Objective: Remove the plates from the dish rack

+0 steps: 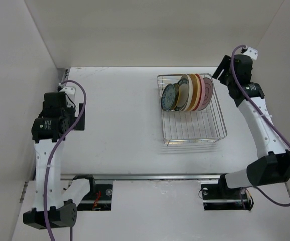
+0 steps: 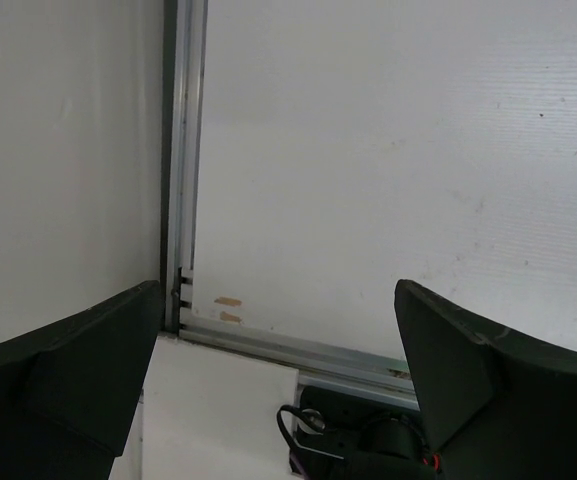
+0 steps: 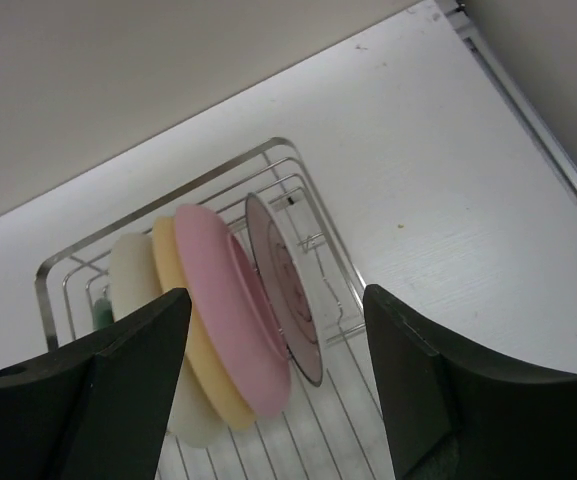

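The silver wire dish rack stands at the back right of the table. Several plates stand on edge in its far half: small teal-blue, white with a teal rim, cream, orange-yellow, pink and a mauve patterned one. My right gripper hovers open just beyond the rack's back right corner. Its wrist view shows the rack with the cream, yellow, pink and mauve plates between its spread fingers. My left gripper is open and empty at the far left.
White walls close in the table at the back and both sides. The left wrist view shows the spread left gripper above the table's metal edge rail and a black arm base with cables. The rack's near half holds only bare wires.
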Motion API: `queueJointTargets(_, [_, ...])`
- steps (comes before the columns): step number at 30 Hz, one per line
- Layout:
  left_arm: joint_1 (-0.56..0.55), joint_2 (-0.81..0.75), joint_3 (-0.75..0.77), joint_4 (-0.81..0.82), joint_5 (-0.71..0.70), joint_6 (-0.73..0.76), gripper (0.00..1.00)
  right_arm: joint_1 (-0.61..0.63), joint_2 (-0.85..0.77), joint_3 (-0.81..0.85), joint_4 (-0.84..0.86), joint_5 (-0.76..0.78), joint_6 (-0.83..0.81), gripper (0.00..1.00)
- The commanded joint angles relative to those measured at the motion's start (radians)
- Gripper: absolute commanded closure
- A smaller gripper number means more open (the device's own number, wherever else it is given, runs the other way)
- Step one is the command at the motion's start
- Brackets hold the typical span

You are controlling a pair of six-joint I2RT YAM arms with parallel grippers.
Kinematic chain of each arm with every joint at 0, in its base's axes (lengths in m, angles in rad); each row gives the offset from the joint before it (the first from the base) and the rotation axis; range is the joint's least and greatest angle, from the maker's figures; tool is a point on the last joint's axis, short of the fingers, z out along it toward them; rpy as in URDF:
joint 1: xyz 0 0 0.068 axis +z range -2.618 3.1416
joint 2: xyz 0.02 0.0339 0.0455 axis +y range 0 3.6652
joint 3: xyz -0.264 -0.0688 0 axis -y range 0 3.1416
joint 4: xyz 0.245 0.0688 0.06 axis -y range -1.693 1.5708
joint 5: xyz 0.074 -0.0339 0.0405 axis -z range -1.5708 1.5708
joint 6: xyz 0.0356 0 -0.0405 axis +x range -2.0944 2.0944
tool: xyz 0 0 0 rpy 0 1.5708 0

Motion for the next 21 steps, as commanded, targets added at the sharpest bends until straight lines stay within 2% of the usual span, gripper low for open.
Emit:
queueJointTargets(1, [-0.003,0.012,-0.004,0.063,0.057,0.027,0.00,-0.060,-0.007,0.033,0.019,-0.042,0.047,0.25])
queueJointTargets(2, [-0.003,0.021,-0.018,0.063,0.057,0.038,0.00,-0.071,0.032,0.033,0.019,-0.076,0.047,0.27])
queueJointTargets(4, [-0.003,0.021,-0.030,0.074,0.085,0.049,0.00,-0.080,0.079,0.046,0.010,-0.140,0.038,0.38])
queueJointTargets(6, [-0.012,0.032,-0.041,0.083,0.085,0.049,0.00,-0.092,0.126,0.046,-0.004,-0.190,0.025,0.42])
queueJointTargets(12, [-0.012,0.032,-0.041,0.092,0.097,0.027,0.00,-0.092,0.139,-0.046,0.044,-0.243,-0.007,0.42])
queueJointTargets(17, [-0.012,0.041,-0.041,0.083,0.085,0.018,0.00,-0.092,0.159,-0.068,0.053,-0.119,0.021,0.44])
queueJointTargets(21, [-0.012,0.050,-0.022,0.074,0.085,0.018,0.00,-0.092,0.171,-0.068,0.078,-0.108,0.021,0.47])
